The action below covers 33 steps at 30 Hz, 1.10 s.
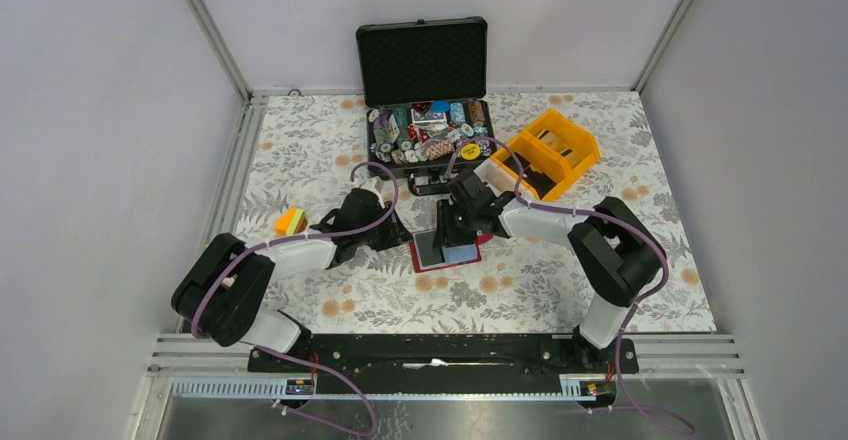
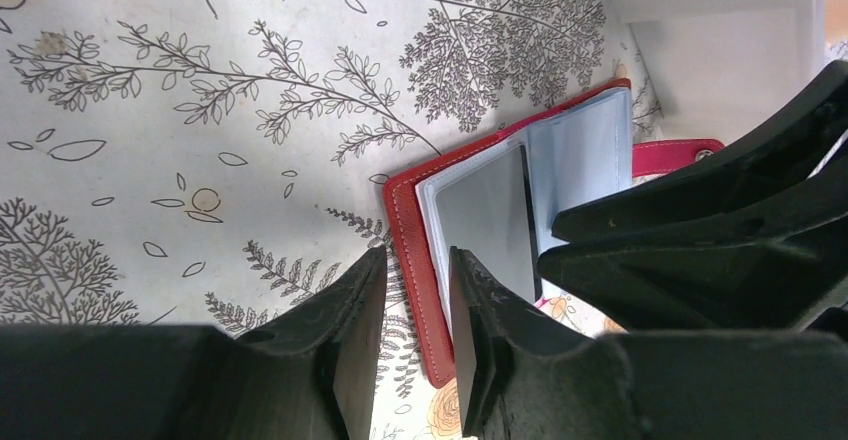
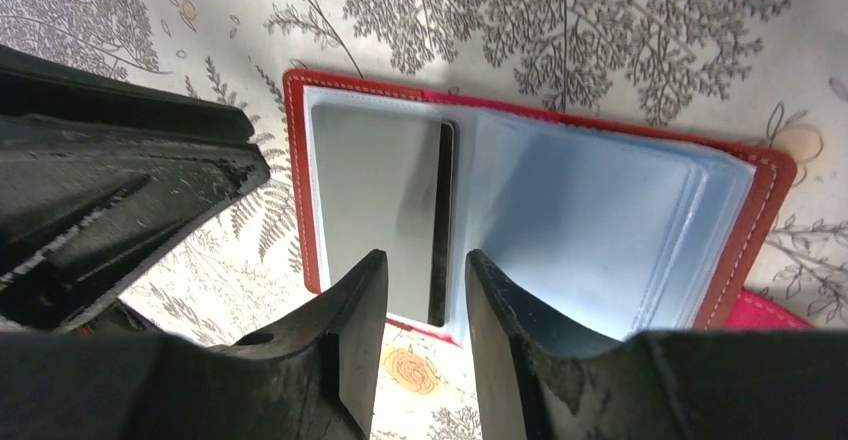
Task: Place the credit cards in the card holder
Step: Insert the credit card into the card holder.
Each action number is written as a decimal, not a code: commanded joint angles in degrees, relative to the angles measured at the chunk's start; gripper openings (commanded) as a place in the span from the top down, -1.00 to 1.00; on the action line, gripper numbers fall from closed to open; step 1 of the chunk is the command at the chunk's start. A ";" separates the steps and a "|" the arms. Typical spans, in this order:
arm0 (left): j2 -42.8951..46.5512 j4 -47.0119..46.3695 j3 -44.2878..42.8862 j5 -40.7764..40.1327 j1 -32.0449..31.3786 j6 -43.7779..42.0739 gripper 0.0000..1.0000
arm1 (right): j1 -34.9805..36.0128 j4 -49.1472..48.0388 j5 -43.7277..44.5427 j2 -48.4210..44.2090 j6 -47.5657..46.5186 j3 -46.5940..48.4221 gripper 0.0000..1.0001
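The card holder (image 1: pixel 446 251) lies open on the floral tablecloth, red with clear inner sleeves. A grey card with a black stripe (image 3: pixel 385 205) sits in its left sleeve, also seen in the left wrist view (image 2: pixel 488 222). My left gripper (image 2: pixel 415 305) is open low at the holder's left side, its jaws straddling the red edge (image 2: pixel 408 250). My right gripper (image 3: pixel 425 295) is open over the near edge of the card, gripping nothing. Each gripper shows in the other's wrist view: the right one (image 2: pixel 700 230) and the left one (image 3: pixel 120 190). No other loose cards show.
An open black hard case (image 1: pixel 424 65) with poker chips (image 1: pixel 430 138) stands behind the holder. A yellow bin (image 1: pixel 548 150) stands at the back right. A small orange-and-green block (image 1: pixel 290 222) lies behind the left forearm. Grey walls close in the sides.
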<state>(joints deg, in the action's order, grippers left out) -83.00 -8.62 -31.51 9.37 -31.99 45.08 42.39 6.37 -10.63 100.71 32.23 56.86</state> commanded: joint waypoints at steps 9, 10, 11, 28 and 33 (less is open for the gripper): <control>1.17 -3.85 0.83 1.48 -0.79 1.44 0.37 | 1.52 -1.43 -2.45 -3.04 3.10 -3.24 0.27; 0.90 -4.12 0.85 1.77 -0.87 1.61 0.37 | 1.64 -1.57 -2.60 -2.86 3.17 -3.24 0.29; 0.58 -4.44 0.84 1.96 -0.95 1.74 0.37 | 1.78 -1.65 -2.75 -2.74 3.29 -3.20 0.30; 0.96 -5.51 2.38 2.11 -2.20 3.44 0.38 | 3.40 -5.76 -5.69 -1.91 6.28 -2.27 0.33; 4.93 0.65 0.65 -1.12 -2.03 0.93 0.27 | 3.33 0.56 1.87 -7.32 2.41 -0.28 0.16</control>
<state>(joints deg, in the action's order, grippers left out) -82.43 -10.63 -29.41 10.48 -33.91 47.92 45.32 2.57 -14.17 99.24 37.34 54.06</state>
